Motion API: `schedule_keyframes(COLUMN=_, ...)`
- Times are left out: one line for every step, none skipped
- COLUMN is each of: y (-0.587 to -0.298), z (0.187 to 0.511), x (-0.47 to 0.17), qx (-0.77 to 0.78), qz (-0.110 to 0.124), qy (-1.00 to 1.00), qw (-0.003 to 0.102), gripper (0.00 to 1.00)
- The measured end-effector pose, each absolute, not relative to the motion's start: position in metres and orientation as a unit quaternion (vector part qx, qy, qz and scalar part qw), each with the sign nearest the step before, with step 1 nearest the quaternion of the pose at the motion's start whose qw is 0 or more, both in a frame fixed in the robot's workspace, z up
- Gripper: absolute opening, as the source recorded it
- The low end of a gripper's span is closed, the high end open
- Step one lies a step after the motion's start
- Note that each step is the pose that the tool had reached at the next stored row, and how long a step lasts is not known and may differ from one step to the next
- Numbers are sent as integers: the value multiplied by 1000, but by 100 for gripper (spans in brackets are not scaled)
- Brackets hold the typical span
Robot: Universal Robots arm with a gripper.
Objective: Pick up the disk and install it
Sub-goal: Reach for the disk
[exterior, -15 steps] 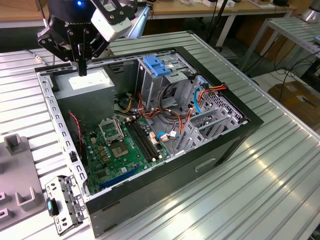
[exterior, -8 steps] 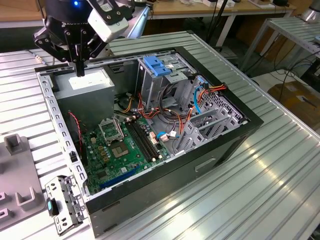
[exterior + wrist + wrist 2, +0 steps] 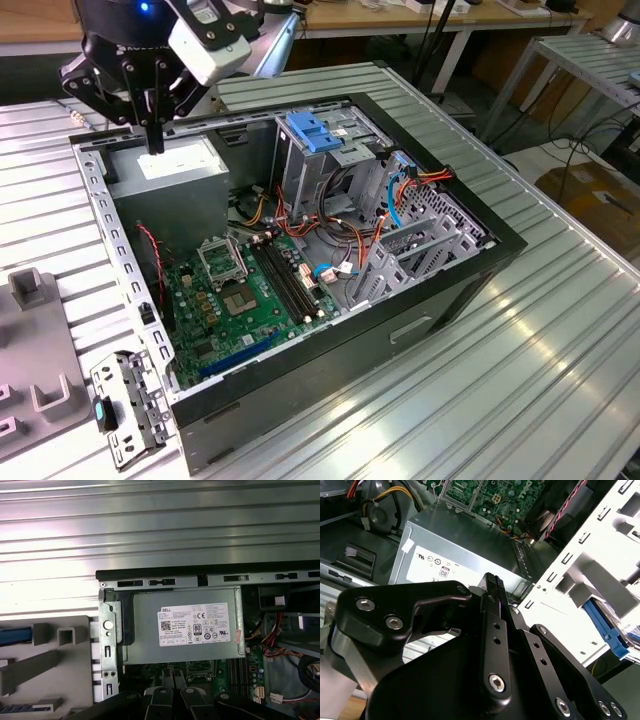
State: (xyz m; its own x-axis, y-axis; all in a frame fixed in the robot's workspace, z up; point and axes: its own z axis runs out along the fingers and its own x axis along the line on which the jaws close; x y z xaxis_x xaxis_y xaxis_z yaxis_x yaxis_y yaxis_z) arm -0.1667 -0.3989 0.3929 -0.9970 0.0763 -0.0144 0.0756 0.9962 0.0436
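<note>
Ribbed aluminium forms the table (image 3: 540, 330) in the exterior view, and an open computer case (image 3: 500, 245) lies on it. The gripper (image 3: 155, 145) hangs over the far corner of the case on the exterior view's left, directly above the grey power supply (image 3: 175, 165). Its fingers are drawn together into one narrow dark bar and carry nothing. A blue bracket (image 3: 315, 132) sits atop the grey drive bay (image 3: 300, 180), and the green motherboard (image 3: 235, 300) covers the case floor. A grey holder (image 3: 35, 340) stands on the table outside the case, at the exterior view's left.

In the second wrist view the black fingers (image 3: 492, 610) lie side by side, with their ribbed tips pointing at the labelled top of the power supply. Beyond the bright perforated case rail (image 3: 580, 575) a blue plastic edge of the disk (image 3: 605, 630) shows, with part of its silver metal body beside it.

In the first wrist view the fingertips (image 3: 167, 677) sit pressed close together over the motherboard's edge beside the power supply. The disk shows as a blue strip resting in the grey holder, outside the case wall and well apart from the gripper.
</note>
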Motion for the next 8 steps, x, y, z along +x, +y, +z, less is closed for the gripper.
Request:
schedule_keyframes(y=-399, z=393, x=-167, qx=38, qz=22, qy=999, qw=8, gripper=14)
schedule_keyframes(y=-399, z=393, x=-168, qx=38, qz=22, qy=999, qw=8, gripper=14)
schedule_keyframes(y=-399, z=393, x=-169, qx=38, qz=22, qy=999, qw=8, gripper=14)
schedule_keyframes(y=-399, z=393, x=-169, qx=38, qz=22, qy=999, qw=8, gripper=14)
schedule_keyframes(y=-399, z=393, x=-170, qx=38, qz=22, qy=999, qw=8, gripper=14)
schedule_keyframes(y=-399, z=393, x=-171, qx=38, qz=22, qy=999, qw=8, gripper=14)
schedule_keyframes(y=-399, z=393, x=-171, qx=38, qz=22, qy=999, qw=8, gripper=14)
schedule_keyframes(y=-399, z=393, x=-172, qx=38, qz=22, qy=999, qw=8, gripper=14)
